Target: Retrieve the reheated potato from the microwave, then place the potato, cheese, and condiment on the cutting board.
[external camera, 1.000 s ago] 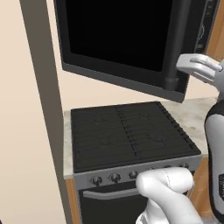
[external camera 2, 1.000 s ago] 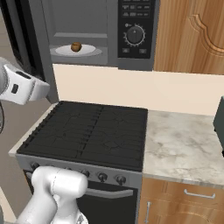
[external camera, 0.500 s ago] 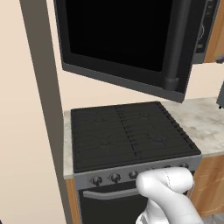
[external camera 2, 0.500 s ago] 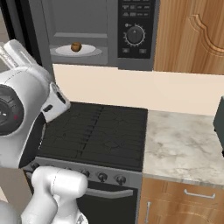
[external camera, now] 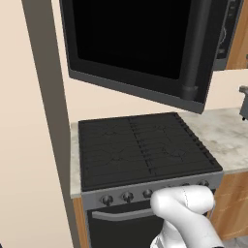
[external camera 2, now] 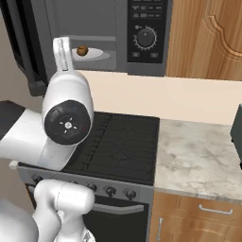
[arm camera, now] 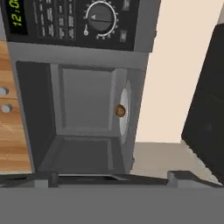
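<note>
Left base view: the microwave's dark glass door [external camera: 140, 46] hangs swung open above the black stove [external camera: 143, 147], its lower edge well above the burners. Right base view: the potato [external camera 2: 82, 50] sits on a white plate [external camera 2: 97, 55] inside the open microwave [external camera 2: 111, 35], behind the white arm [external camera 2: 66, 118]. Hand view, rolled sideways: potato at the cavity's right side, bare grey walls around it; gripper [arm camera: 111, 177] fingertips spread wide, holding nothing.

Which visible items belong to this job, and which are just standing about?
Job:
potato, on its plate
microwave, door swung open

Standing about:
stove
marble counter
wooden cabinet
</note>
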Available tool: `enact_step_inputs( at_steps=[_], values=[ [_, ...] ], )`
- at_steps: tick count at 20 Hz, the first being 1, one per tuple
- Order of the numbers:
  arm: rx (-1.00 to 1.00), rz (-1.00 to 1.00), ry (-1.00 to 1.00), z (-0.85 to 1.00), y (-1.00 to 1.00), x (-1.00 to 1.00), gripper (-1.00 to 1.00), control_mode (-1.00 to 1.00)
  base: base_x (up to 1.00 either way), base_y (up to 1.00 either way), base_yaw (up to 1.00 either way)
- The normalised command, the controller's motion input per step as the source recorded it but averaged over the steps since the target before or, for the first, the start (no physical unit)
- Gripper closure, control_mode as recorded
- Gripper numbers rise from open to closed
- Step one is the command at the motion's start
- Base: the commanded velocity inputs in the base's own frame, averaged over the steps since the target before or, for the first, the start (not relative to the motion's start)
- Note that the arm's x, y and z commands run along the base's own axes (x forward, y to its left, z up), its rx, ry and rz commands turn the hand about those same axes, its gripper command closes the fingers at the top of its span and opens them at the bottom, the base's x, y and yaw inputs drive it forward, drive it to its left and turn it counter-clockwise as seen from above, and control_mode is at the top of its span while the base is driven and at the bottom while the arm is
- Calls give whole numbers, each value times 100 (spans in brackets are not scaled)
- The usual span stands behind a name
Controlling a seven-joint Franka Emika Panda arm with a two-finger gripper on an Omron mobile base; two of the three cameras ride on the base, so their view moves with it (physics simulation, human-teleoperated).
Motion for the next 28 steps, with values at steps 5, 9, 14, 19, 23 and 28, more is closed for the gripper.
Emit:
enact_step_inputs(
  at_steps=[5,9,14,19,23,28],
  values=[
    [26,17,5,-12,3,72,-100,-100,0,0,0],
    [2,25,-8,-5,12,40,-100,-100,0,0,0],
    [0,25,-8,-7,20,51,-100,-100,0,0,0],
    [0,20,-3,0,27,44,-100,-100,0,0,0],
    [-3,14,-4,0,38,16,-100,-100,0,0,0],
    [-8,22,-7,6,44,-12,-100,-100,0,0,0]
  ],
)
